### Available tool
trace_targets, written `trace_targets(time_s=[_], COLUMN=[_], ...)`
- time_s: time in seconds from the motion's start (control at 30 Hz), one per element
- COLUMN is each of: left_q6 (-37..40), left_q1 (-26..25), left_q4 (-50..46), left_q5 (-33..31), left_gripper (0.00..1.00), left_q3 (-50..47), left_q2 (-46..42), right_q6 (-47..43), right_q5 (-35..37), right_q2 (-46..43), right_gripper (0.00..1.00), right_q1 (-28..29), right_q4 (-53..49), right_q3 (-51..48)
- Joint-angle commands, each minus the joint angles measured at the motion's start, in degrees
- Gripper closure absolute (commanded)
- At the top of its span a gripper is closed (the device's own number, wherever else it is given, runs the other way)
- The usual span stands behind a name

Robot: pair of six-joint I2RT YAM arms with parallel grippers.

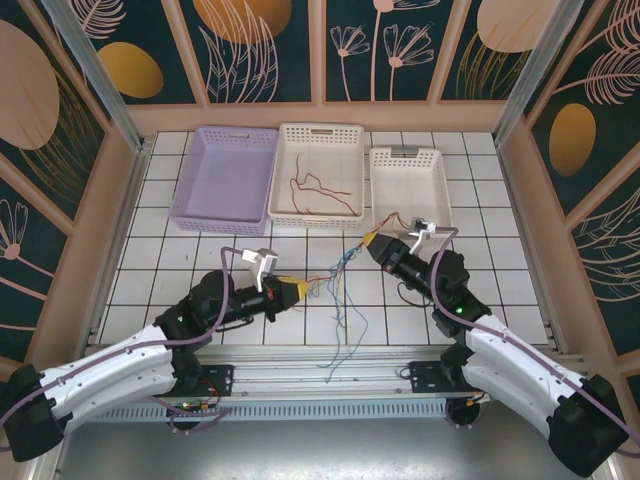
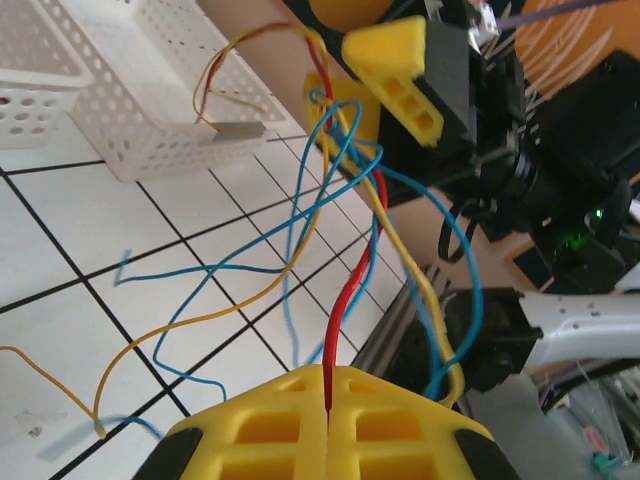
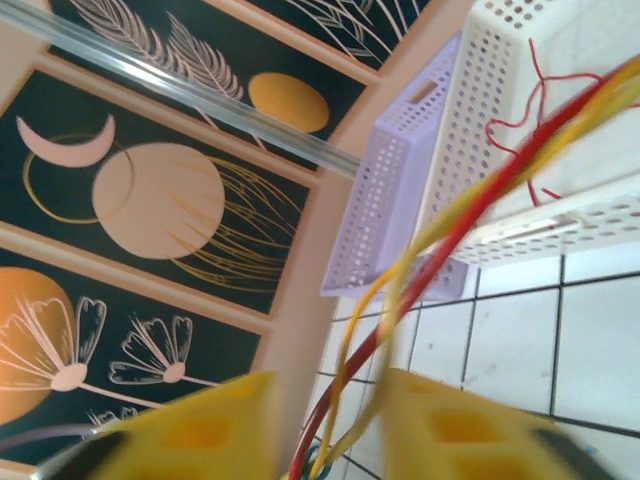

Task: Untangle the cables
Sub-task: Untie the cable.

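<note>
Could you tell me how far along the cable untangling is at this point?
Done: loose red wire lies in the middle white basket. In hand: the left gripper is shut on a red cable; the right gripper stands open around red and yellow strands. Left: blue, yellow and red cables cross in a tangle between the two grippers.

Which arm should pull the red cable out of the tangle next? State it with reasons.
Left, probably. The left gripper is shut on the red cable, which runs up into the tangle. The right gripper stands open, cables passing loosely through it.
</note>
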Motion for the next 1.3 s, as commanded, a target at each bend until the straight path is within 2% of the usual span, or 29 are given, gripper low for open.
trace_targets(time_s=[0.0,0.07,0.13,0.23,0.33,0.5,0.63,0.8,0.97,1.27], left_q6=[-2.93,-3.27,-3.49,-3.63,-3.68,-4.15,-4.42,-5.03,-5.23,-6.26], left_q1=[-0.21,-0.23,-0.21,-0.21,-0.2,-0.23,-0.22,-0.21,-0.21,-0.28], left_q4=[0.47,0.22,0.22,-0.14,-1.49,-1.98,-1.38,-0.18,-0.17,2.64], left_q5=[-3.74,-3.98,-4.01,-5.11,-7.64,-9.48,-9.05,-8.36,-7.76,-4.65], left_gripper=[1.0,1.0,1.0,1.0,1.0,1.0,1.0,1.0,1.0,1.0], left_q3=[-0.07,0.42,0.88,1.97,3.63,5.79,6.44,6.43,6.45,6.36], left_q2=[0.46,2.09,3.8,5.86,7.18,9.55,11.17,11.9,11.03,11.13], right_q6=[-4.82,-6.03,-7.17,-9.71,-12.53,-11.78,-13.34,-13.66,-14.23,-10.14], right_q5=[-4.79,-7.48,-9.96,-12.82,-11.33,-11.37,-5.07,2.35,11.26,15.8], right_q2=[-0.59,-1.41,-1.88,-1.14,-0.49,1.72,5.9,11.37,13.3,19.16], right_gripper=[0.49,0.4,0.36,0.36,0.36,0.35,0.35,0.36,0.39,0.53], right_q1=[-0.31,-0.38,-0.25,1.46,4.88,10.86,17.09,21.61,22.6,23.5], right_q4=[-4.01,-3.72,-4.81,-7.37,-12.36,-8.45,-7.96,-5.03,-8.86,2.86], right_q3=[0.97,0.65,1.28,3.1,4.86,2.41,2.14,3.09,4.84,3.42])
